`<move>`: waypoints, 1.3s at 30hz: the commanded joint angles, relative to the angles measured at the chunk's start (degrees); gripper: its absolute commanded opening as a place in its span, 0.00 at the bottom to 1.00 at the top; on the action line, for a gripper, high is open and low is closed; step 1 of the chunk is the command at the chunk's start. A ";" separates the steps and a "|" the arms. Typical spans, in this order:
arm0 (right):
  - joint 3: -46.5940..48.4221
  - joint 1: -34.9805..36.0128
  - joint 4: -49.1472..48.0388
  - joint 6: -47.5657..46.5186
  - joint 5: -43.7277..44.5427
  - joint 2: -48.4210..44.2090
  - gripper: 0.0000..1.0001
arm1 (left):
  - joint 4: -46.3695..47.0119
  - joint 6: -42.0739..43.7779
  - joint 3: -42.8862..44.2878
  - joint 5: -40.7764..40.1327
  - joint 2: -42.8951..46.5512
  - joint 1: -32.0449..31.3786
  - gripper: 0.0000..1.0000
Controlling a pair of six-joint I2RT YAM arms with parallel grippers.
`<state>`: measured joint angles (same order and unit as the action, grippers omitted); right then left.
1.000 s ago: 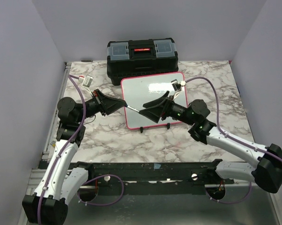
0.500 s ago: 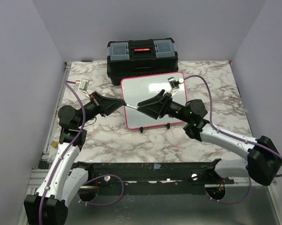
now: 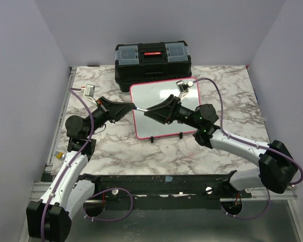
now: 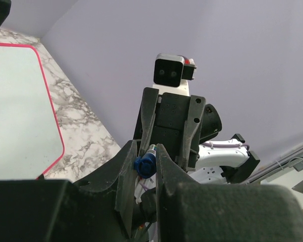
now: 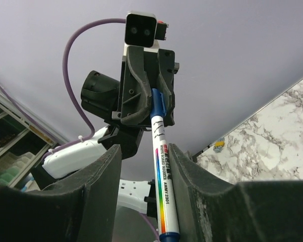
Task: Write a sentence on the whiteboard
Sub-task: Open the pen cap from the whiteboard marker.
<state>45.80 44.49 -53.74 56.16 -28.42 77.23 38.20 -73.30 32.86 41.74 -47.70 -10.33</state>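
The whiteboard [image 3: 159, 96], white with a thin pink frame, stands on small black feet in mid table; its corner also shows in the left wrist view [image 4: 15, 111]. No sentence shows on its face. A white marker [image 3: 140, 109] with a blue cap hangs in the air in front of the board. My left gripper [image 3: 132, 107] is shut on the capped end [image 4: 144, 165]. My right gripper [image 3: 147, 113] faces it, its fingers either side of the marker barrel [image 5: 161, 176]. The barrel lies against one finger with a gap at the other.
A black toolbox [image 3: 152, 63] with a red latch and clear lid trays stands behind the board at the table's far edge. Purple cables loop from both wrists. Lilac walls close in the marble table on three sides.
My right gripper has slid left up to the left gripper, and its jaws have narrowed around the marker barrel. The left gripper has kept its hold and shifted slightly.
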 commanded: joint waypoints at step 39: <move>2.19 -0.11 -8.23 4.66 -1.91 4.51 0.30 | 1.60 3.33 -2.72 -4.65 0.55 -4.79 0.00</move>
<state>46.13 44.12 -58.30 60.27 -29.08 81.38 41.25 -71.77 30.59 36.40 -47.68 -14.31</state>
